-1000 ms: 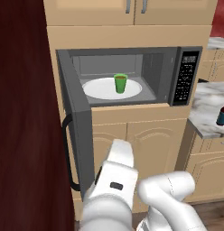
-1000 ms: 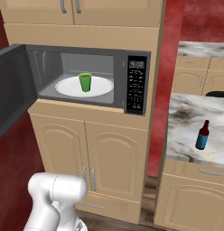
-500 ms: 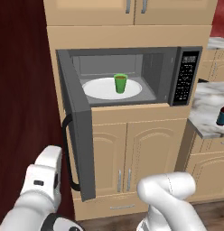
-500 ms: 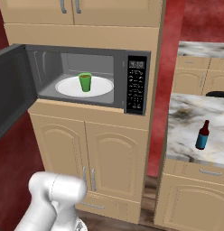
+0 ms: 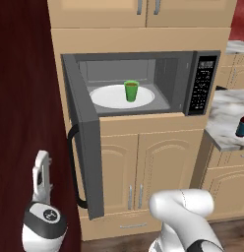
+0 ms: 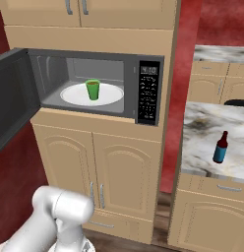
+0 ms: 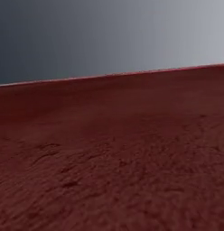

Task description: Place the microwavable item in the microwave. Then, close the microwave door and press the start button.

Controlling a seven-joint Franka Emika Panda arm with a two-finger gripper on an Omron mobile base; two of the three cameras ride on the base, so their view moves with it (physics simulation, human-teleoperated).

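Green cup (image 5: 131, 90) sat upright on the white round plate (image 5: 109, 98) inside the microwave (image 5: 163, 81), roughly mid-cavity, slightly right of plate centre in the left base view. Same in the right base view: cup (image 6: 93, 89) on plate (image 6: 75, 93), nothing touching it.

Microwave door (image 5: 87, 147) was wide open, swung out to the left, black bar handle (image 5: 74, 167) facing outward. Keypad panel (image 5: 202, 83) with display sat at the right of the cavity.

Arm was low and far left, beside the door's outer face, against the dark red wall (image 5: 20, 98). Gripper (image 5: 41, 177) pointed upward, near the handle but apart from it. Couldn't tell if the gripper was open or closed. Hand view showed red wall surface (image 7: 112, 171) with a plain grey surface across the top.

Brown bottle (image 6: 220, 147) with blue label stood on the marble desk (image 6: 202, 123) to the right.
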